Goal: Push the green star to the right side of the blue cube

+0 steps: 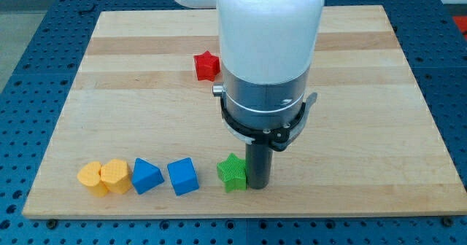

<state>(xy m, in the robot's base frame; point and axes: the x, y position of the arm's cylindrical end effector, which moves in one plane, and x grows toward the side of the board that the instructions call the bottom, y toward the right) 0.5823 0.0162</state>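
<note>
No readable text, label or number on anything here

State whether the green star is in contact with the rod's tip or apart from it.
In contact, as far as the view shows: the green star sits right against the view's left side of my tip, no board visible between them.

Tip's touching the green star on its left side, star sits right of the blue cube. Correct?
Wrong side. In the camera view my tip is against the green star on the star's right, not its left. The star does sit to the right of the blue cube.
</note>
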